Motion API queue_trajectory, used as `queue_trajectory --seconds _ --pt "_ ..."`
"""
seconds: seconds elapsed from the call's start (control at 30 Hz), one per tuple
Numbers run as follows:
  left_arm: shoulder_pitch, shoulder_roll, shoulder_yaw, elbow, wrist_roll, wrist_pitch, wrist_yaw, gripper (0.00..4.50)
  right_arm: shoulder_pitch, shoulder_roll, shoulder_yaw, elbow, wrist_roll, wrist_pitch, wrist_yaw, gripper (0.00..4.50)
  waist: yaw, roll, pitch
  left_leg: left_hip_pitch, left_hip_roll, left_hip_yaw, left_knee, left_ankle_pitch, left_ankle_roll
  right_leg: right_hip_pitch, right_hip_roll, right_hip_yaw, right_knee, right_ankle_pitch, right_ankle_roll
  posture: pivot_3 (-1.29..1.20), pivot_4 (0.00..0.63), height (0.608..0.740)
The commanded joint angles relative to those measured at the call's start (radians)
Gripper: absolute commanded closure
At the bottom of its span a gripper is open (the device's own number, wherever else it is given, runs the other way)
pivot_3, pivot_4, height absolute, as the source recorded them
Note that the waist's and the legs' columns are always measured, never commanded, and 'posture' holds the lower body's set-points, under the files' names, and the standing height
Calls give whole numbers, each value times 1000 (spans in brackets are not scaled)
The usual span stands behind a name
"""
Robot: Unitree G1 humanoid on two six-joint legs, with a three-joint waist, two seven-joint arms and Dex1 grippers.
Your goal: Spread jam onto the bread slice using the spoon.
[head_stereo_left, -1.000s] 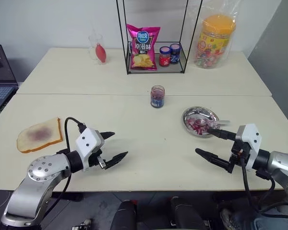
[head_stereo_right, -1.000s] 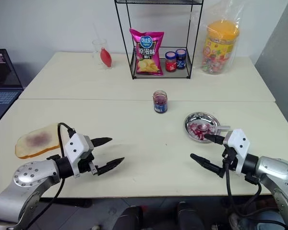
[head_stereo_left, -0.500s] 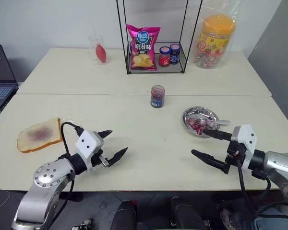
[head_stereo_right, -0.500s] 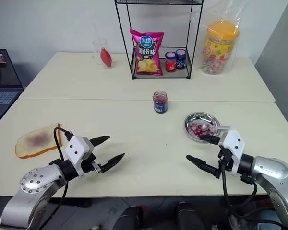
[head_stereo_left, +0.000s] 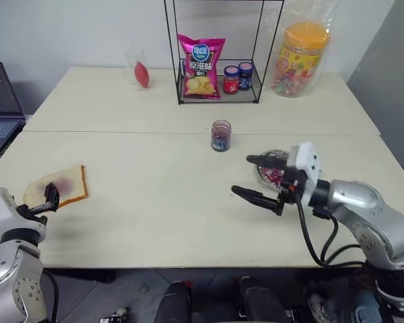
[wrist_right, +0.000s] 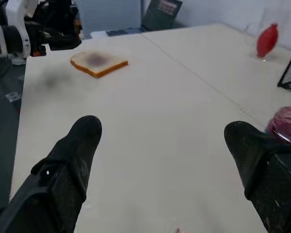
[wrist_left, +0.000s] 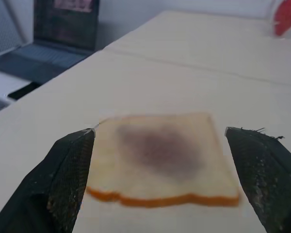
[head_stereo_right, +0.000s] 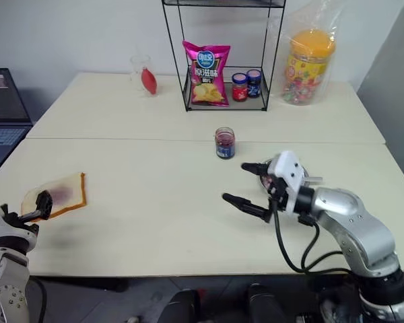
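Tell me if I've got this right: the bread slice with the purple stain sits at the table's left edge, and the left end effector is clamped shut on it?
Not quite. The left end effector is open, its fingers either side of the bread slice, as the left wrist view shows. The rest is right.

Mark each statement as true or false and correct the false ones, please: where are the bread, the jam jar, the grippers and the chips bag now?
1. The bread slice lies near the table's left edge. True.
2. The left gripper is shut on the bread. False: its fingers are open, one at each side of the slice, not gripping it.
3. The open jam jar stands on the wire shelf. False: it stands on the table in front of the wire shelf.
4. The right gripper is open and holds nothing. True.
5. The pink chips bag stands on the wire shelf. True.
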State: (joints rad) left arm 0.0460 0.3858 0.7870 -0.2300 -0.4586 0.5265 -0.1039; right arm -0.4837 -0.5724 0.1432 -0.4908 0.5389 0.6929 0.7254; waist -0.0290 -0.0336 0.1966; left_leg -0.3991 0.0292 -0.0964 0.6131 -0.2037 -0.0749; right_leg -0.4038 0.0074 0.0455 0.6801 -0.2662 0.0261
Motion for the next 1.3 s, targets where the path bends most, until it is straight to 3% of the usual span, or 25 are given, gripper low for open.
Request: queue_trajectory --seconds 0.03,0.13,0.43,0.67,0.83,1.07,1.3 --pt "-39 50 67 63 -51 9 7 0 -112 42 95 41 -48 53 -18 20 1 -2 -1 0 0 -1 0 0 0 0 0 -1 0 0 0 0 150 740" --pt "-87 83 93 174 -95 36 1 0 -192 115 144 94 -74 51 -26 20 -2 -3 -2 0 0 -1 0 0 0 0 0 -1 0 0 -1 0 150 740" --pt "-193 114 103 333 -142 60 49 0 -195 90 154 69 -93 52 30 20 -1 -4 -3 -1 0 -1 0 0 -1 0 -1 -1 -1 0 -1 0 150 740" --pt "-243 117 89 358 -168 124 99 0 -193 81 141 56 -84 69 31 20 -3 -4 -3 0 0 -1 0 0 -1 0 -1 -1 0 0 -1 0 150 740" --pt "-296 117 103 384 -194 185 165 853 -184 56 118 46 -71 90 36 0 -1 -4 -3 -1 0 -2 0 0 -1 0 -1 -2 0 0 -1 0 150 740" --pt "-332 123 89 413 -186 233 212 2601 -183 41 116 39 -74 96 51 0 -1 -4 -3 -1 0 -2 -1 0 -1 0 -1 -2 0 0 0 0 150 740" --pt "-344 127 84 415 -168 200 233 4067 -174 36 112 39 -79 89 50 0 -1 -4 -3 -1 0 -2 0 0 -1 0 -1 -2 0 0 0 0 150 740"
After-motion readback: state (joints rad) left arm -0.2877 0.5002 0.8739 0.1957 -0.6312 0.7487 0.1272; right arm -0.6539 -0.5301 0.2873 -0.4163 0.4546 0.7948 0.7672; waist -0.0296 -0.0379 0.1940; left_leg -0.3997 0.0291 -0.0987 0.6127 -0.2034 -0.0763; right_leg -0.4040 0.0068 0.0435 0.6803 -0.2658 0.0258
